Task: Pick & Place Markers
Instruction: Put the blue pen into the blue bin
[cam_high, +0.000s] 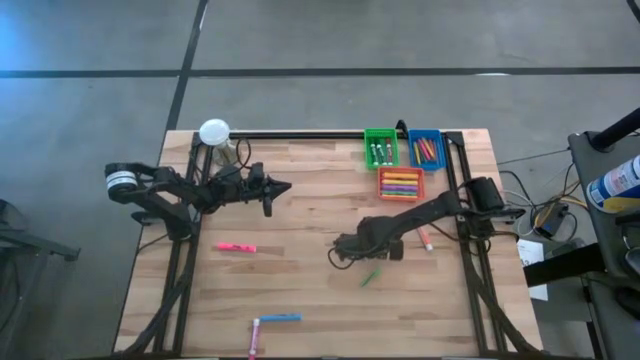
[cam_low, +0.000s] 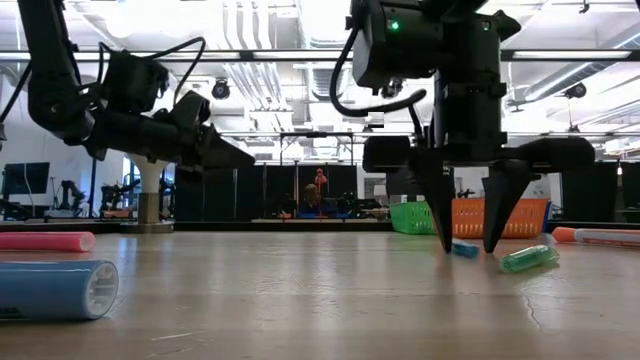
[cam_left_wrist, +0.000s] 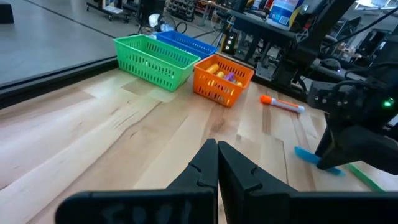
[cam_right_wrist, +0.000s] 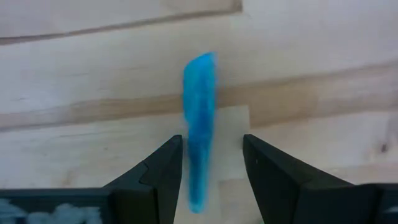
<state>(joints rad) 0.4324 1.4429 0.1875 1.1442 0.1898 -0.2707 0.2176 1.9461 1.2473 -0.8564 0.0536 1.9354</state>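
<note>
We judge the sorting well advanced but unfinished. Three bins sit at the far edge of the table (cam_high: 300, 290): a green bin (cam_high: 380, 148) holding a few markers, white-barrelled as far as we can tell; a blue bin (cam_high: 427, 149) with several, colours hard to separate; and an orange bin (cam_high: 400, 183) just in front of them, packed with a mixed row.

Still loose on the wood we count a pink marker (cam_high: 236, 247) toward the left side, a blue marker (cam_high: 281, 318) and a pink-and-white marker (cam_high: 254, 339) near the front edge, a green marker (cam_high: 370, 276) mid-table, an orange-capped white marker (cam_high: 425, 238) below the orange bin, and a small light blue marker (cam_right_wrist: 199, 127).

The right gripper (cam_low: 466, 246) is down at the tabletop, fingers apart and straddling the light blue marker, not yet closed on it; the marker lies flat between the pads. The green marker rests just beside it.

The left gripper (cam_left_wrist: 217, 163) hovers above the left half of the table, fingers pressed together, holding nothing.

We reckon six markers remain to place.
</note>
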